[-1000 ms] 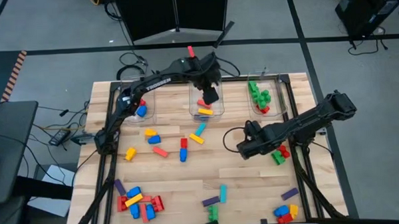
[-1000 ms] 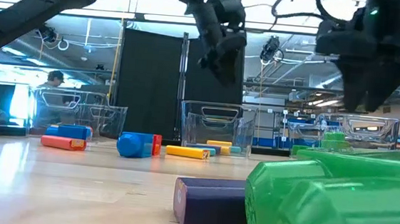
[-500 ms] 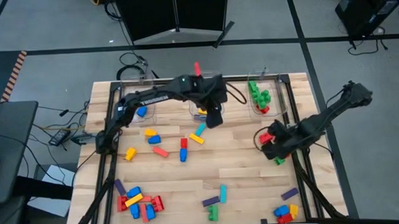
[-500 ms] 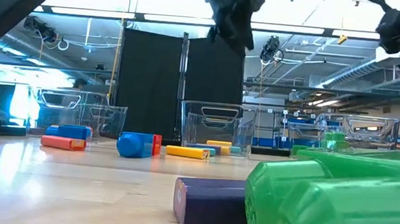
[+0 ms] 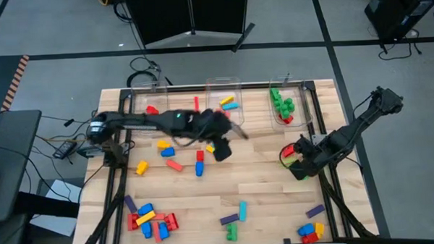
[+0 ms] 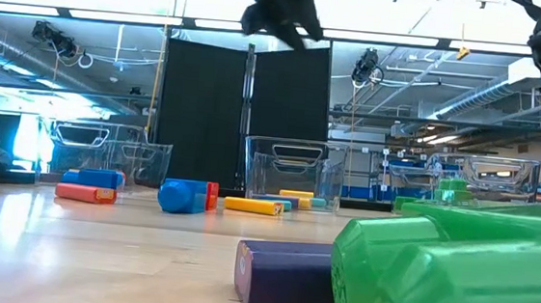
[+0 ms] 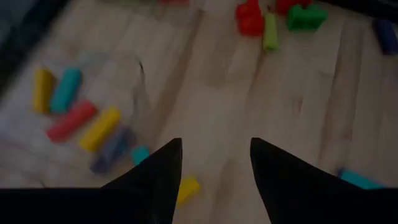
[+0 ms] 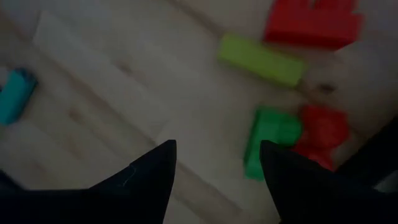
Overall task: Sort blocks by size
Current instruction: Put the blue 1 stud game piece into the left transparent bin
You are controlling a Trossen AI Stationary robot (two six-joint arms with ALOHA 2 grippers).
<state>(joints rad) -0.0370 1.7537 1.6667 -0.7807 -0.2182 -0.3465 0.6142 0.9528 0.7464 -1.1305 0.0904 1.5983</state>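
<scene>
Writing cannot be read anywhere at this moment; the lettering on the left arm is blurred beyond reading.

Nearest the low camera, a big green plastic brick (image 6: 445, 272) lies beside a purple oblong brick (image 6: 285, 277) on the pale wooden surface (image 5: 270, 192). Along the near edge in the high view sit a cluster of red, blue and yellow bricks (image 5: 152, 220) on the left and a blue, red and yellow cluster (image 5: 310, 231) on the right.

Farther in, the left hand (image 5: 221, 147) hovers over the middle of the surface, its arm stretched low from the left edge, beside an upright-lying red-and-blue brick (image 5: 199, 163). Its fingers stand apart and empty in the left wrist view (image 7: 211, 180).

The right hand (image 5: 299, 157) is at the right edge, arm folded back outward, above a red and green brick group (image 8: 298, 137). Its fingers are apart too, gripping nothing.

At the far edge stand three clear plastic bins: the left (image 5: 140, 108) holding a red brick, the middle (image 5: 223, 85) holding yellow and cyan long bricks, the right (image 5: 292, 87) holding chunky green ones.
</scene>
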